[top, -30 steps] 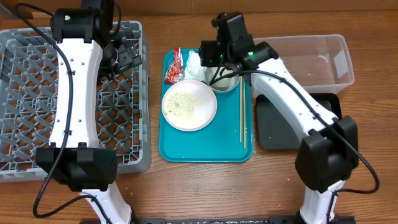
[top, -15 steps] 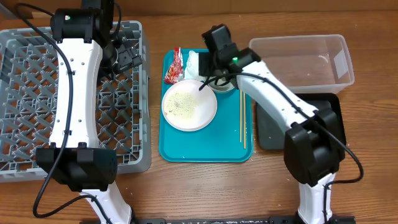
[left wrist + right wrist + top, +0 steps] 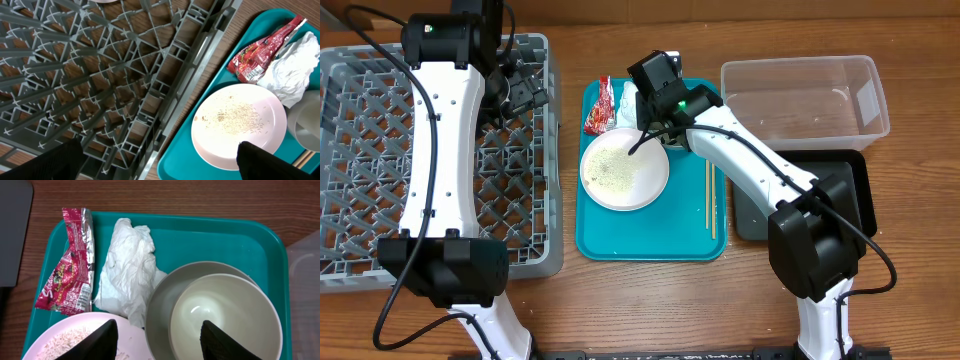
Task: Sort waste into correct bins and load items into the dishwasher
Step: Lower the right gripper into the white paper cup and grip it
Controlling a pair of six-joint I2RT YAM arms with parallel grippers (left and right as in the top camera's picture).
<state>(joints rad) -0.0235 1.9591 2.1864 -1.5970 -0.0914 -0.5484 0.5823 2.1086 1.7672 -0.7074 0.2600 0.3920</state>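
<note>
My right jaws stand apart and grasp nothing. Below the gap between them I see the edge of the crumpled white tissue (image 3: pixel 127 270) and two nested round bowls, a whitish one (image 3: pixel 222 315) inside a greyer one (image 3: pixel 160 300). Under their left finger lies the white round plate (image 3: pixel 75 335) with loose pale rice grains (image 3: pixel 60 342). The crinkled red snack wrapper (image 3: pixel 67 265) is ahead of these jaws, to the left, on the teal plastic tray (image 3: pixel 200 240). My left jaws are released wide and empty, over the edge of the large grey plastic dish rack (image 3: pixel 100 75); the plate is just beside their right finger.
</note>
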